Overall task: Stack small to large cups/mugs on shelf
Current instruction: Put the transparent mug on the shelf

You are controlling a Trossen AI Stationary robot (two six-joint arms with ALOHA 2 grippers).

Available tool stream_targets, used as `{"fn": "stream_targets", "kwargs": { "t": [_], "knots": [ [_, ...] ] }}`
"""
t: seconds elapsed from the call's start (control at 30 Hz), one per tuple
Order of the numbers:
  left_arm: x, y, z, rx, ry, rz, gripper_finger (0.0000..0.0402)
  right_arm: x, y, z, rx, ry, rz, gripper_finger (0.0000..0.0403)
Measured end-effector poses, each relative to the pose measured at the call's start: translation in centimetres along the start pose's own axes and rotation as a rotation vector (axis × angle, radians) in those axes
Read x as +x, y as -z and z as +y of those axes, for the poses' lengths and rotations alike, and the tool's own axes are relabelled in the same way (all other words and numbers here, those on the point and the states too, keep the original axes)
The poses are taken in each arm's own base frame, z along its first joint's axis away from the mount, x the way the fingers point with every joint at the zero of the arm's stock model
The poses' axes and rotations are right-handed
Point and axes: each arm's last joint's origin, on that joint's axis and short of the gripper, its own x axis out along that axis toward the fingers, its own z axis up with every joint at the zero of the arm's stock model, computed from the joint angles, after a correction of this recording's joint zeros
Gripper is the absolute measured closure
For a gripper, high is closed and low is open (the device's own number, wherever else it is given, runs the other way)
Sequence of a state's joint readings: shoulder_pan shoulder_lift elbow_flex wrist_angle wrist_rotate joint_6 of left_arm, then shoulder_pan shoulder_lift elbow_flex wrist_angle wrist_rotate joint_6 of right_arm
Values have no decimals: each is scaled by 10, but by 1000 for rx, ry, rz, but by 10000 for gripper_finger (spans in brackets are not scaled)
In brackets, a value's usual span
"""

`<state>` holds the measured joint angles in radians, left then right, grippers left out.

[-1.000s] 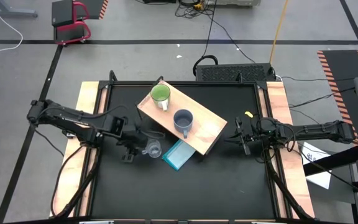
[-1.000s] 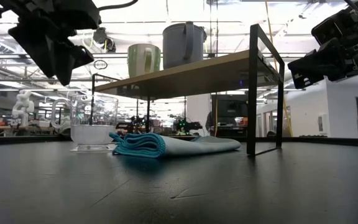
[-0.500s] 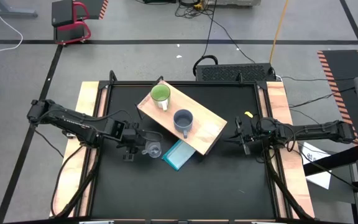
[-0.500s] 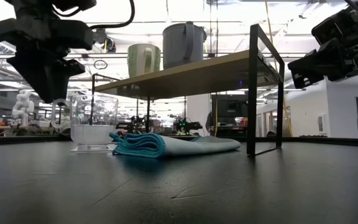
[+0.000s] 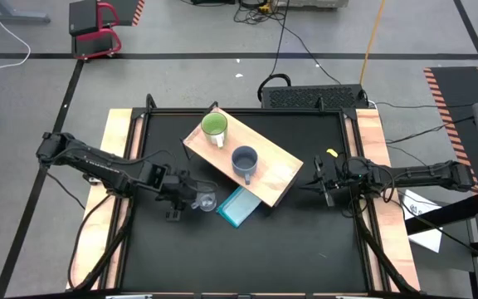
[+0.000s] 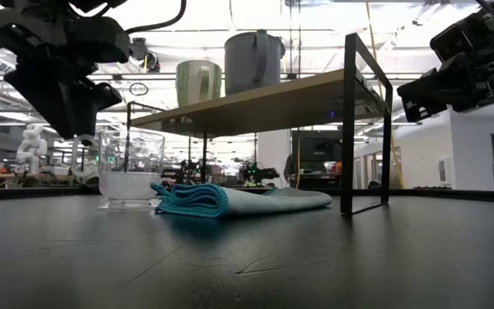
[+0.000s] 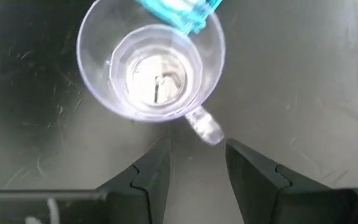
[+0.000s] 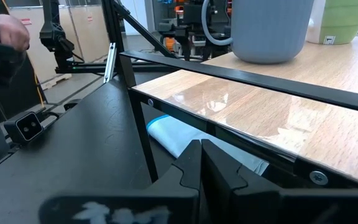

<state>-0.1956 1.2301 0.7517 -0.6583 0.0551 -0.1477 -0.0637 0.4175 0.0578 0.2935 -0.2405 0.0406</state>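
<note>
Left hand [image 7: 194, 163] hovers spread wide over the glass cup [image 7: 151, 70], fingers astride its handle, touching nothing. The cup stands empty on the desk [image 5: 247, 257] just off the shelf's [image 5: 276, 170] front edge, against a folded blue cloth [image 5: 238, 206]. Green mug [image 5: 214, 127] and grey mug [image 5: 245, 160] stand on the shelf. Right hand [image 5: 324, 184], pressed together and empty, waits at the desk's right edge.

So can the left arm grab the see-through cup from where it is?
Probably yes. The left gripper hangs right above the clear glass cup with its jaws open, lined up on the cup's handle, with nothing between them.
</note>
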Motion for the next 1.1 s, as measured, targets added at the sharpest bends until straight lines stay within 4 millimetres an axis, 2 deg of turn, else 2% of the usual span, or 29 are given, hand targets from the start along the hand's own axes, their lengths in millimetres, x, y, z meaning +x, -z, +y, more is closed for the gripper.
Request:
{"fn": "stream_targets", "kwargs": {
  "t": [0.43, 0.7, 1.1],
  "knots": [
    [0, -7, -15, 60, 42, -96, 245, 0, 0, 0, -1, 0, 0, 403],
    [1, 1, -11, 29, -30, -15, 245, 0, 0, 0, 0, 0, 0, 403],
    [-1, 0, -11, 23, -62, -40, 245, 0, 0, 0, 0, 0, -1, 403]
  ]
}}
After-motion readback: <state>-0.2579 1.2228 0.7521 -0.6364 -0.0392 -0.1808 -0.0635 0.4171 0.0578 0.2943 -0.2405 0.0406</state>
